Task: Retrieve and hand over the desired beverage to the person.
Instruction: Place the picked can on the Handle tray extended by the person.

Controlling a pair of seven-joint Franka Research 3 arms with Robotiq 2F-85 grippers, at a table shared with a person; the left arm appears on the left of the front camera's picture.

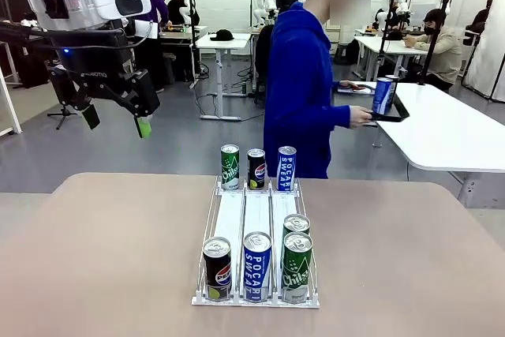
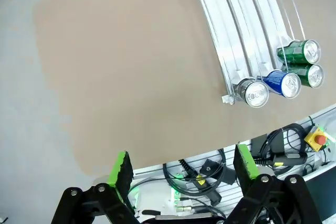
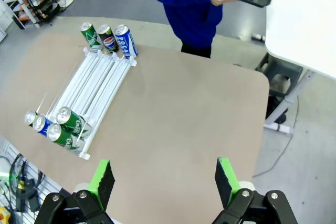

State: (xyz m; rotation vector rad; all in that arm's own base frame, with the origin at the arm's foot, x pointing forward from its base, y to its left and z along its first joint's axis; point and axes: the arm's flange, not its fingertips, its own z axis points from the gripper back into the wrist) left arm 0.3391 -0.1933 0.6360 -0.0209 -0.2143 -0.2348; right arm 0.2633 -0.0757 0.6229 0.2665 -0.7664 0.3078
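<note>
Nearest the front camera, four cans stand at the low end of the white rack point(image 1: 256, 219): a black Pepsi can point(image 1: 217, 267), a blue Pocari Sweat can point(image 1: 257, 265) and two green Chilsung cans point(image 1: 297, 266), one behind the other. Three more stand at the far end, near the person point(image 1: 300, 88), who is turned away with a tray point(image 1: 392, 114). Which drink is wanted I cannot tell. The cans look rigid, smooth and slippery, probably full and weighty — best gripped across the mid-body. The left gripper point(image 1: 116, 121) hangs high with jaws spread, empty; the right gripper point(image 3: 164, 181) is likewise wide open above the table point(image 1: 95, 258).
</note>
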